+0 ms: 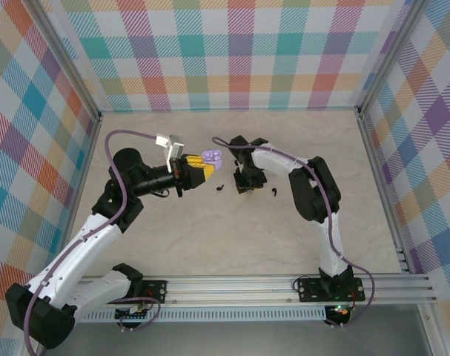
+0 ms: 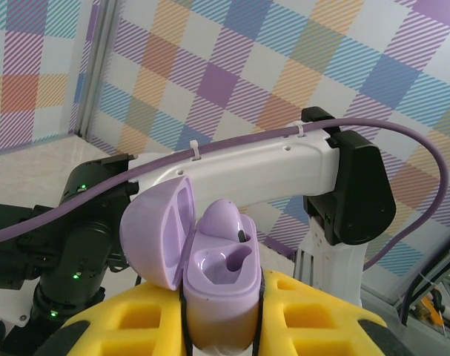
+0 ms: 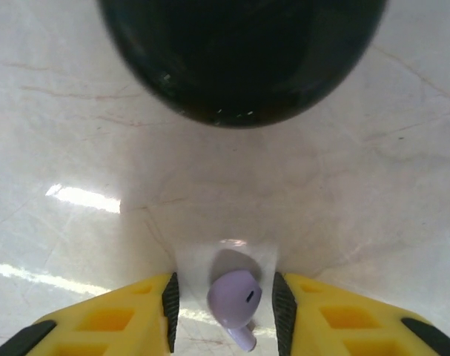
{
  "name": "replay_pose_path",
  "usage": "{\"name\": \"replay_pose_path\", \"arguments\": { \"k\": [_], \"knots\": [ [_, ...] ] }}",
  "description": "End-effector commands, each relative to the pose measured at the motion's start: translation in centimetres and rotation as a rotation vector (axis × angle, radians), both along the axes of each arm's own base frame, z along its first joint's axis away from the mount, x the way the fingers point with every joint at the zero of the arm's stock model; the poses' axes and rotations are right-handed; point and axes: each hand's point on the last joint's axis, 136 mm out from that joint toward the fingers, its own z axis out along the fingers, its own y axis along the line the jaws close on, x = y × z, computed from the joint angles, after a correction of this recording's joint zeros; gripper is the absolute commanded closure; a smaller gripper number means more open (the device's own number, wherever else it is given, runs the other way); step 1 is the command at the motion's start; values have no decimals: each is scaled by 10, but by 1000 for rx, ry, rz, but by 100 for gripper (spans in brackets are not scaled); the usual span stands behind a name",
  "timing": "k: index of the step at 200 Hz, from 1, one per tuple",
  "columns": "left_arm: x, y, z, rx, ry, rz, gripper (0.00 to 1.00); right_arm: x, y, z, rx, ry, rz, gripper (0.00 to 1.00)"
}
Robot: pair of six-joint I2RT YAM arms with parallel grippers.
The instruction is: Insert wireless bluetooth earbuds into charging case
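Note:
My left gripper (image 1: 199,172) is shut on the lilac charging case (image 1: 212,158) and holds it above the table. In the left wrist view the case (image 2: 219,297) sits upright between the yellow fingers (image 2: 325,311), its lid (image 2: 156,233) swung open to the left. One lilac earbud (image 2: 225,219) sits in the far socket; the near socket (image 2: 228,263) is empty. My right gripper (image 1: 247,185) points down at the table. Its jaws (image 3: 225,311) stand open around a lilac earbud (image 3: 236,297) lying on the surface, with a gap on each side. Two black earbuds (image 1: 219,187) (image 1: 274,194) lie on the table on either side of the right gripper.
A glossy black rounded object (image 3: 243,59) lies on the table just beyond the right gripper. The right arm's white link (image 2: 239,174) crosses close behind the held case. Checked walls (image 1: 232,52) enclose the beige table (image 1: 232,245).

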Motion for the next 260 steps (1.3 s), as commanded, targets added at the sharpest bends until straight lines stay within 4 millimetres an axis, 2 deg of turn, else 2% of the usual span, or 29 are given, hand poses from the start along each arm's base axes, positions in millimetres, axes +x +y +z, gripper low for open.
{"name": "replay_pose_path", "arguments": {
  "k": [1,30,78,113,194,260],
  "knots": [
    [-1,2,19,-20,-51,-4,86,-6,2,2,-9,32,119,56],
    [-1,2,19,-20,-50,-3,86,-7,2,0,-30,56,253,56],
    [-1,2,18,-18,-49,0,86,-5,-6,-9,-90,81,372,57],
    [-1,2,18,-18,-49,0,86,-7,-6,-13,-93,99,384,63],
    [-2,4,18,-15,-50,6,86,-18,-10,-7,-98,145,420,63],
    [-1,4,17,-13,-48,10,86,-11,-9,-17,-104,142,395,66]
  ]
}}
